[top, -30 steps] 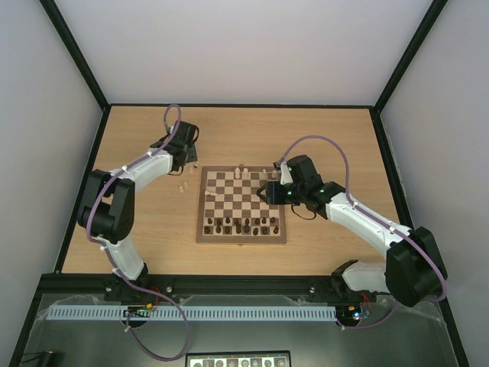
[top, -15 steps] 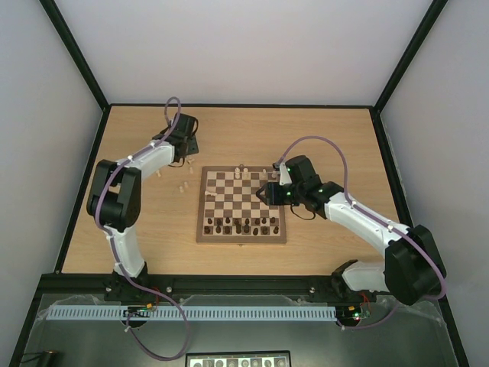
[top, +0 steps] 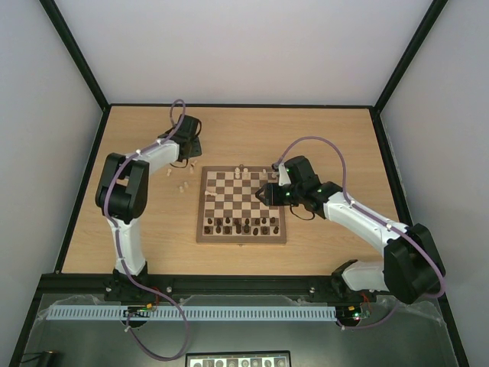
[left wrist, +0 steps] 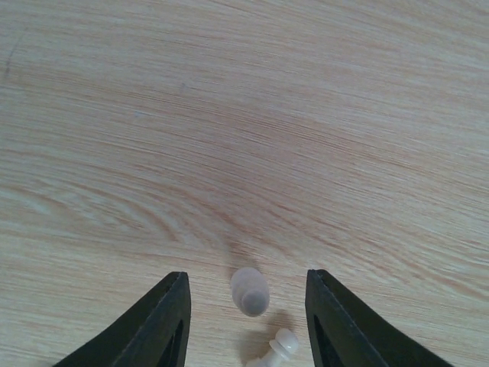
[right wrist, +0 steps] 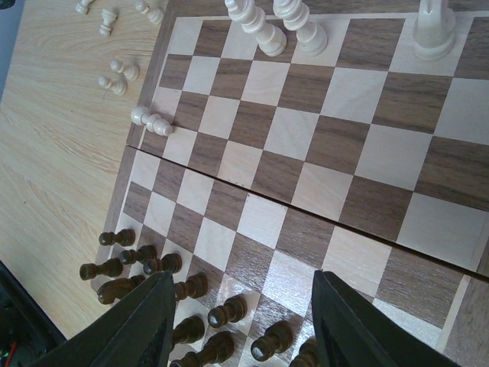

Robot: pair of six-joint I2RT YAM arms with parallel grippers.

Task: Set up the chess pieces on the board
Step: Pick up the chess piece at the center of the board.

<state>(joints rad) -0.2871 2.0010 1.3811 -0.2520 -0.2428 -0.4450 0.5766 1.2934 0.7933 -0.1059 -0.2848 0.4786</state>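
My left fingers [left wrist: 164, 321] are straddling a toppled piece [left wrist: 250, 290], open, gripping nothing; closing off-centre, I'm risking squirting it away. My right fingers [right wrist: 145, 321] are hanging open, empty.

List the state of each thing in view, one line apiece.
left pincer: open, straddling a pale piece on the table, not touching it
right pincer: open, empty, above the board
board: unfolded flat, middle squares bare
far-row pale pieces: upright
edge pale piece: lying on its side at the board's left border
loose pale pieces: off the board
dark pieces: on the near rows
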